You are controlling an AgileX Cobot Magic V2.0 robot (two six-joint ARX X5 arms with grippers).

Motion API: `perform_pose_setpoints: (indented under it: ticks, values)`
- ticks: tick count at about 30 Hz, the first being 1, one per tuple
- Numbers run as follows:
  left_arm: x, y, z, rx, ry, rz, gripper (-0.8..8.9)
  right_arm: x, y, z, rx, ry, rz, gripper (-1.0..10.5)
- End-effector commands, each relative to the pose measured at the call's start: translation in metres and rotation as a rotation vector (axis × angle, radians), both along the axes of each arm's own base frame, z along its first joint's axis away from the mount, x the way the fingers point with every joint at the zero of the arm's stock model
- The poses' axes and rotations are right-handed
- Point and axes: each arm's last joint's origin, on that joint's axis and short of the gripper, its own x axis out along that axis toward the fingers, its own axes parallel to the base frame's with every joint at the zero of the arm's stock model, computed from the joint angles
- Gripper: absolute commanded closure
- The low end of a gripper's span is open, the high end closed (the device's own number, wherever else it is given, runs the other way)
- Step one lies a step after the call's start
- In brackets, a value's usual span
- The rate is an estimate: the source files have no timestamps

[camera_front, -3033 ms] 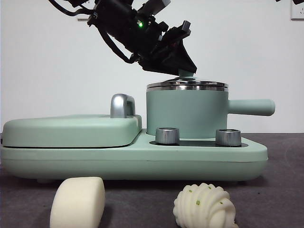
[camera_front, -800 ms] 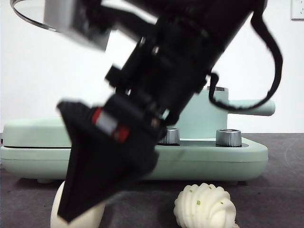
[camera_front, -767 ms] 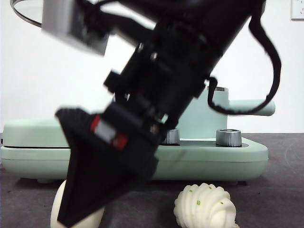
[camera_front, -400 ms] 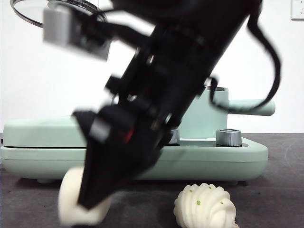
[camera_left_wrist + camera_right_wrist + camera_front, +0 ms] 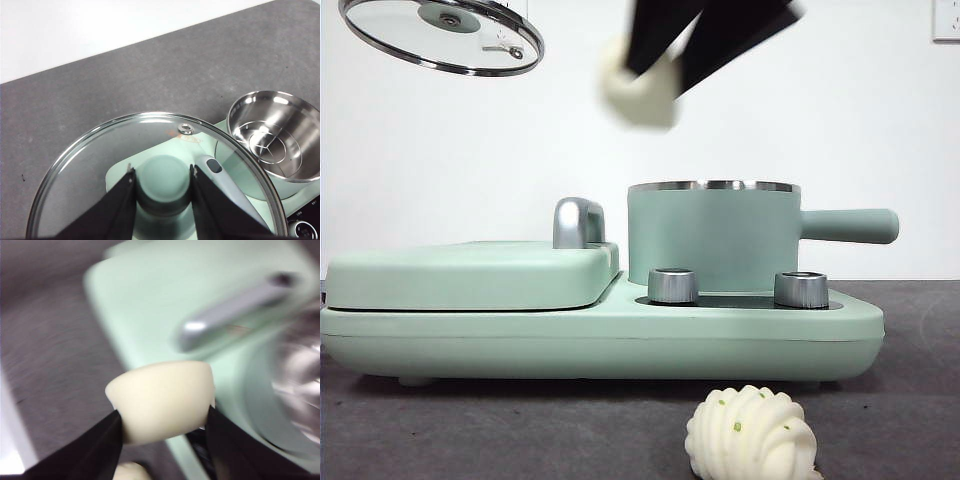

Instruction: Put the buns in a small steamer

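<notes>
Buns first: the smooth loaf-shaped bun (image 5: 640,88) is pinched between my right gripper (image 5: 665,60) jaws, up in the air at about eleven o'clock from the small steamer (image 5: 712,235) in the front view, above and a little short of its steel rim. In the right wrist view the same bun bulges slightly past both jaws, and the picture is smeared with motion, so I cannot judge exactly how far it sits from the pot mouth. The ridged twisted bun (image 5: 750,437) with green flecks lies on the dark table (image 5: 920,400), at six o'clock from the steamer, in front of the mint-green cooker base (image 5: 600,335).

My left gripper (image 5: 162,187) is clamped on the green knob of the glass lid (image 5: 90,170), holding it high at ten o'clock from the pot, leaving the steamer mouth uncovered; its steel insert shows bare in the left wrist view.

I judge both buns light, soft and easily dented, so a gentle squeeze across the middle of the sides suits them. For the twisted one I would close across its ridges at the widest part, not on the tapered ends.
</notes>
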Motion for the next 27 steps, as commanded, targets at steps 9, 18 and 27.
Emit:
perform_pose_setpoints:
  ticks: [9,18,27]
  values:
    - [0.0,-0.001,0.007,0.0,-0.044,-0.013,8.03,0.089,-0.025,0.038,0.104,0.065,-0.274,7.1]
    - [0.0,-0.001,0.007,0.0,-0.044,-0.013,8.03,0.157,-0.004,-0.002,0.013,0.122,-0.307,7.1]
    - [0.0,-0.001,0.007,0.0,-0.044,-0.013,8.03,0.183,0.006,-0.04,-0.064,0.143,-0.327,7.1]
